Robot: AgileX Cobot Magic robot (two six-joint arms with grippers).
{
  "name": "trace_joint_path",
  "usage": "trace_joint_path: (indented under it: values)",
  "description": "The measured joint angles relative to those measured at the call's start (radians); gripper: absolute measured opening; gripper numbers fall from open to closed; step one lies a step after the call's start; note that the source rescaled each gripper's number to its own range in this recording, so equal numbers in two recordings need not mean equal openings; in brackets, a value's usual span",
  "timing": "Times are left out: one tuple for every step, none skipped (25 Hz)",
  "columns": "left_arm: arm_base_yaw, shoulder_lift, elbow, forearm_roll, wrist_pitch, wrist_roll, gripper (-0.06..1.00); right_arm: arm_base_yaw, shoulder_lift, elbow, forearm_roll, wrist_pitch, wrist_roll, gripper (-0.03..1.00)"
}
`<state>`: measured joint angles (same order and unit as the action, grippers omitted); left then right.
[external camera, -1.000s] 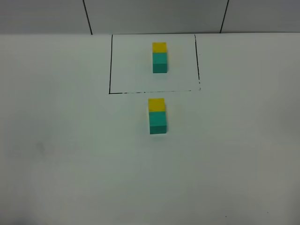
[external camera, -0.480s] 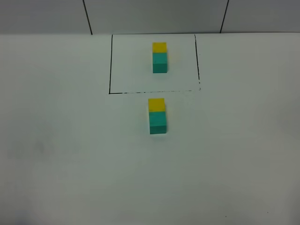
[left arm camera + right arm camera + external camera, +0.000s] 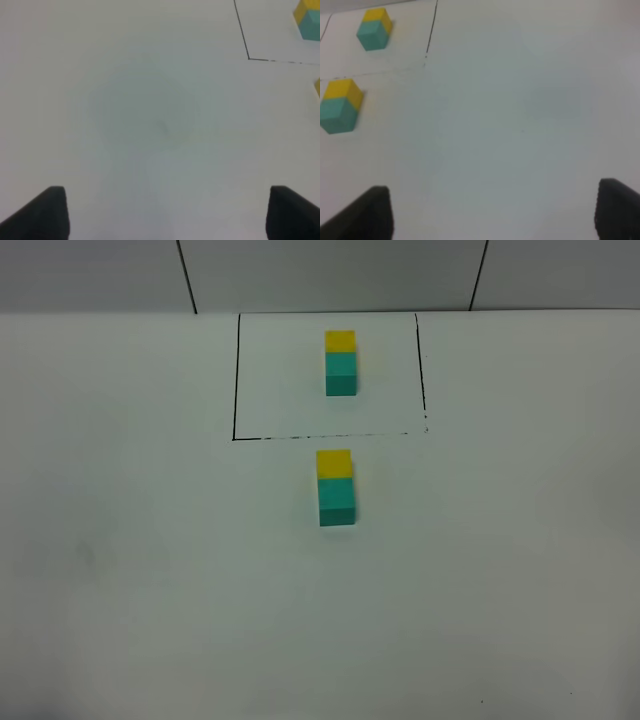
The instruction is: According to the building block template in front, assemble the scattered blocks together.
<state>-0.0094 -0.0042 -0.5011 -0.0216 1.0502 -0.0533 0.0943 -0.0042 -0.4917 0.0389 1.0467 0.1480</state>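
Both claws hang open and empty above bare tabletop. The left gripper (image 3: 162, 212) shows only its two dark fingertips, set wide apart with nothing between them, and the right gripper (image 3: 495, 212) stands the same way, its black tips spread at the edges of its wrist view. Neither arm appears in the high view at all.

Well out from the claws, on the white table surface (image 3: 150, 570), the scattered blocks — a small solid yellow cube (image 3: 334, 463) joined to a matching teal-green cube (image 3: 338, 502) — sit touching, yellow on the far side, teal on the near side, just outside the thin black outline (image 3: 236, 380). Inside that outline stands the building block template (image 3: 340, 362), a yellow-and-teal pair in the same order and the same line.

Across the last second nothing has changed: the pair has not shifted, and no arm has entered the high view. The likely reading — assembly is finished, the copy matches the template, and the arms are parked clear.
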Motion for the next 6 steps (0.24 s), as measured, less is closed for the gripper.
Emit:
trace_joint_path:
  values:
    - [0.000,0.000,0.000,0.000,0.000,0.000,0.74,0.000,0.000,0.000,0.000,0.000,0.000,0.66]
    - [0.000,0.000,0.000,0.000,0.000,0.000,0.74,0.000,0.000,0.000,0.000,0.000,0.000,0.66]
    - [0.000,0.000,0.000,0.000,0.000,0.000,0.74,0.000,0.000,0.000,0.000,0.000,0.000,0.66]
    - [0.000,0.000,0.000,0.000,0.000,0.000,0.74,0.000,0.000,0.000,0.000,0.000,0.000,0.66]
    - [0.000,0.000,0.000,0.000,0.000,0.000,0.74,0.000,0.000,0.000,0.000,0.001,0.000,0.66]
    - [0.000,0.000,0.000,0.000,0.000,0.000,0.74,0.000,0.000,0.000,0.000,0.001,0.000,0.66]
